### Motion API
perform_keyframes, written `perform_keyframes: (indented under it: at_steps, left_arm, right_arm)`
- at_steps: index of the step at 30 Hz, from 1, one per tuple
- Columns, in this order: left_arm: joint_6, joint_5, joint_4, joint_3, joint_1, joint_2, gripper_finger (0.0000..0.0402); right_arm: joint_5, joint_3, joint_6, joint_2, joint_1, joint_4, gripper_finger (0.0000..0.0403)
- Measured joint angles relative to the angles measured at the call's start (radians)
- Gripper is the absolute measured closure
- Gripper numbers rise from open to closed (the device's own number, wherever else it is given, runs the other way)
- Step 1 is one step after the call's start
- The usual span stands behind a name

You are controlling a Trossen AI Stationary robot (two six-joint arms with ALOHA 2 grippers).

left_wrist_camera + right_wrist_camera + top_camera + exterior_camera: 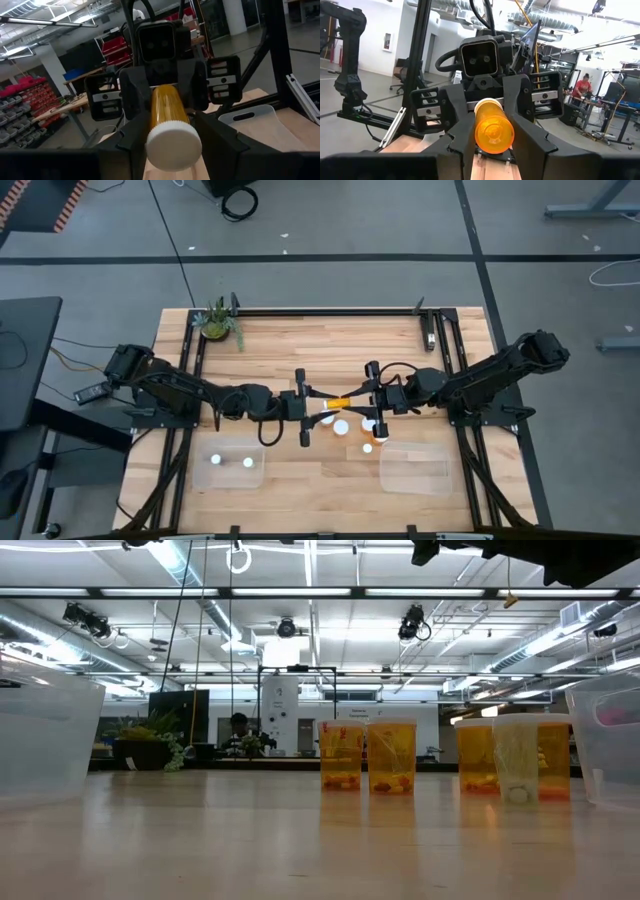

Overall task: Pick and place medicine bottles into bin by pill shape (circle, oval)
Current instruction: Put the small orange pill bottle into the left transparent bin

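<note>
Both arms reaching inward, meeting above table (300,340) centre. Left gripper (308,408) closing around and right gripper (368,395) clamping amber medicine bottle (338,402), white-capped, lying horizontal between them, raised off surface.

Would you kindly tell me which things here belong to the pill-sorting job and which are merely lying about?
Job:
- amber bottle, held in the air by right hand, left hand closing around it
- loose bottles on the table
- left bin, with two bottles inside
- right bin

Lying about:
- potted plant
- person in the room behind
</note>
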Motion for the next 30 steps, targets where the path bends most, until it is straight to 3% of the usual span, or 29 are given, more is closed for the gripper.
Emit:
perform_keyframes:
  at_steps: [11, 30]
  left_arm:
    - [-0.006, -0.002, 0.002, 0.000, 0.004, 0.000, 0.0286]
    - [-0.032, -0.001, -0.053, 0.000, 0.005, -0.001, 0.0281]
  right_arm:
    - [0.000, 0.000, -0.001, 0.000, 0.000, -0.005, 0.0280]
    - [-0.008, 0.000, -0.012, 0.000, 0.000, -0.052, 0.0277]
